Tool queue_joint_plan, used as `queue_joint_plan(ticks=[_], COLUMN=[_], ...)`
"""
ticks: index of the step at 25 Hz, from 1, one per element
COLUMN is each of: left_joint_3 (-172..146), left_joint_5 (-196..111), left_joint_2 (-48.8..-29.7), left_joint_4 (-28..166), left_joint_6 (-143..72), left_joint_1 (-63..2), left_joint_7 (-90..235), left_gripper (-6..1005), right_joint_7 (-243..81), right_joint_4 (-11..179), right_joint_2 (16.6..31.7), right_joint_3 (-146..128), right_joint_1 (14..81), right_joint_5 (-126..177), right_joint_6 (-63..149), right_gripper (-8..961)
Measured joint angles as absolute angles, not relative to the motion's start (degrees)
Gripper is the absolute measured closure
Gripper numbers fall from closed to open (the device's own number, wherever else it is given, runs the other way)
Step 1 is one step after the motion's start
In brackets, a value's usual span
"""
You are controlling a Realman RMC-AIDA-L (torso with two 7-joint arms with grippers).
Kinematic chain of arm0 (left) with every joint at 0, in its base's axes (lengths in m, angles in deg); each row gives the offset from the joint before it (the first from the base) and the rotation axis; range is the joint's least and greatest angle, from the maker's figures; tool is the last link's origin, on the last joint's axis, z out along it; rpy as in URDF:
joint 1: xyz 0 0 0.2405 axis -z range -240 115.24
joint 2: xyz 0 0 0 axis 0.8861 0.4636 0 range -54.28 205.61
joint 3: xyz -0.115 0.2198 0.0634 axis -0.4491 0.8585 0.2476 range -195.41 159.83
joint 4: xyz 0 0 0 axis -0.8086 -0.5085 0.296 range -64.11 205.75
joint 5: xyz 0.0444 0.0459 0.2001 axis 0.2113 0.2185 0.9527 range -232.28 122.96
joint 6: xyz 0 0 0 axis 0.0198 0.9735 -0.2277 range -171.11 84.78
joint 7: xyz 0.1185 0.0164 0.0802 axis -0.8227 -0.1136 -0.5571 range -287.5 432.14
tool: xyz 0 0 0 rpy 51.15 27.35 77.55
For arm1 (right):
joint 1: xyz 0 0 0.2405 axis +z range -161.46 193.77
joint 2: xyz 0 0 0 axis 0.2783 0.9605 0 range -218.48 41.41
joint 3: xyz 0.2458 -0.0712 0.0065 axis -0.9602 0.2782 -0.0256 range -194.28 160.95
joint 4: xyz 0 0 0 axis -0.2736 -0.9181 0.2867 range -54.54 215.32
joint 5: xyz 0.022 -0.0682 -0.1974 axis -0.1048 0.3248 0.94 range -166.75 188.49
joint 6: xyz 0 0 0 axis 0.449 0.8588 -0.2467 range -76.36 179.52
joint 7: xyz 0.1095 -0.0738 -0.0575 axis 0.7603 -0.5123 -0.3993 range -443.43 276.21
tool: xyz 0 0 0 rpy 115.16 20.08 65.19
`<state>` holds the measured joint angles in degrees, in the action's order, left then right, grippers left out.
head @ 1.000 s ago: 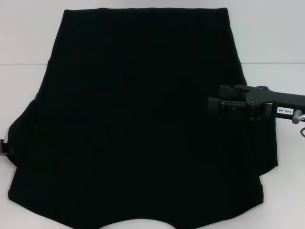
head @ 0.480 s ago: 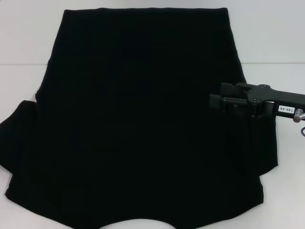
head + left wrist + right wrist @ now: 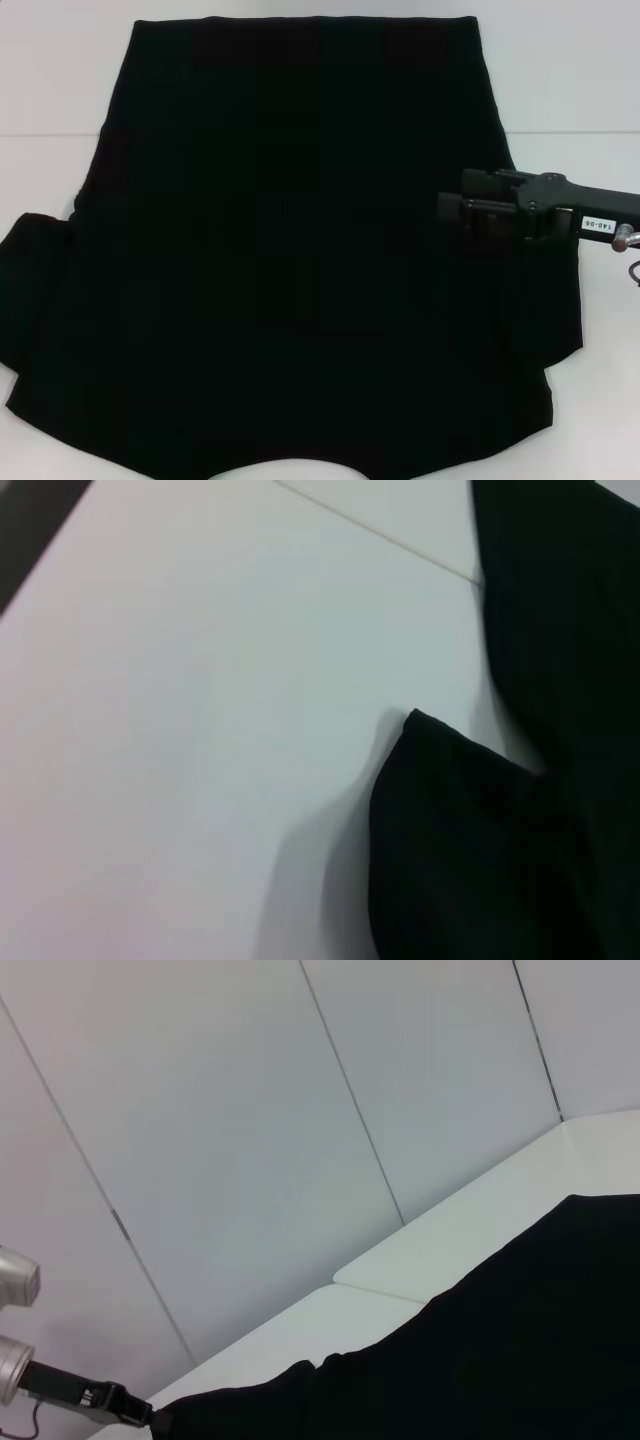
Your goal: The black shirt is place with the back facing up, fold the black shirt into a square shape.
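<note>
Large plain black soft-fabric T-shirt (image 3: 300, 250) lies spread flat on the white table (image 3: 50, 80), filling most of the head view. Straight hem runs along the top of the frame, curved neckline cutout sits at bottom centre, so the collar end is nearest the robot. No lettering shows, consistent with back-up placement.

Right gripper (image 3: 478, 213), black and rigid, sits at centre right of the head view, reaching in from the right edge over the shirt's right side near the sleeve. Black on black: the claw is parted wide and has no cloth pinched. My read: it is there to take the right edge and carry it inward for the first lengthwise fold.

Left gripper is not in the head view. The left wrist view shows only table and the shirt's left sleeve corner (image 3: 440, 780), slightly raised and casting a shadow; its claw is shut.

Versus the earlier frames: the left sleeve (image 3: 35, 290) has spread outward and is lifted and pulled toward the left edge, and the small bit of hardware seen at far left a second ago is gone. The right gripper has barely shifted, a touch higher in the picture. Fold itself not yet started; the outline is the full shirt, not a square.
</note>
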<state>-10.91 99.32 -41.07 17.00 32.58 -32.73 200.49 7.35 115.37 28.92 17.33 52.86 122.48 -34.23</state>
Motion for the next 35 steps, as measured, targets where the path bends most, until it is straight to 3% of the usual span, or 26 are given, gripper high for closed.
queue_joint_plan(ticks=[35], left_joint_3=[-12.6], left_joint_5=[99.3], left_joint_2=[-40.35], left_joint_4=[16.0], left_joint_6=[29.0], left_joint_1=[-32.4], left_joint_7=[200.0], left_gripper=[994], right_joint_7=[7.4], right_joint_4=[115.4], right_joint_2=[28.97], right_joint_3=[17.3], right_joint_1=[52.9], right_joint_5=[121.2], right_joint_6=[-34.0], right_gripper=[132])
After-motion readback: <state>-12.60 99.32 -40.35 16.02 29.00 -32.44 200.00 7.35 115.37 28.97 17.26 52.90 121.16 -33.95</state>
